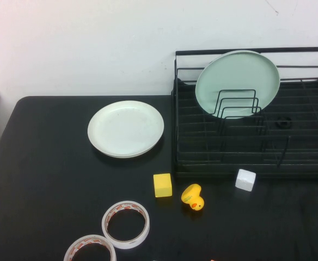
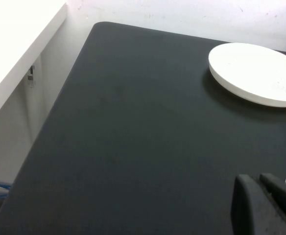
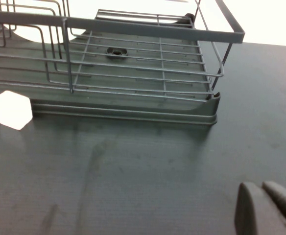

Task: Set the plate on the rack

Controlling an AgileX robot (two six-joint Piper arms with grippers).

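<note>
Lying flat on the black table (image 1: 39,163), the plate (image 1: 126,128) sits just left of the rack (image 1: 257,157), where a mint plate (image 1: 237,82) already leans upright in the dividers. In front of the rack are a yellow block (image 1: 163,185), a duck (image 1: 193,197), a white cube (image 1: 245,180) and two tape rolls (image 1: 126,224). Both pincers hang high over bare table, fingers pressed together: the left pincer (image 2: 260,183) near the plate, the right pincer (image 3: 261,188) near the rack's corner.
</note>
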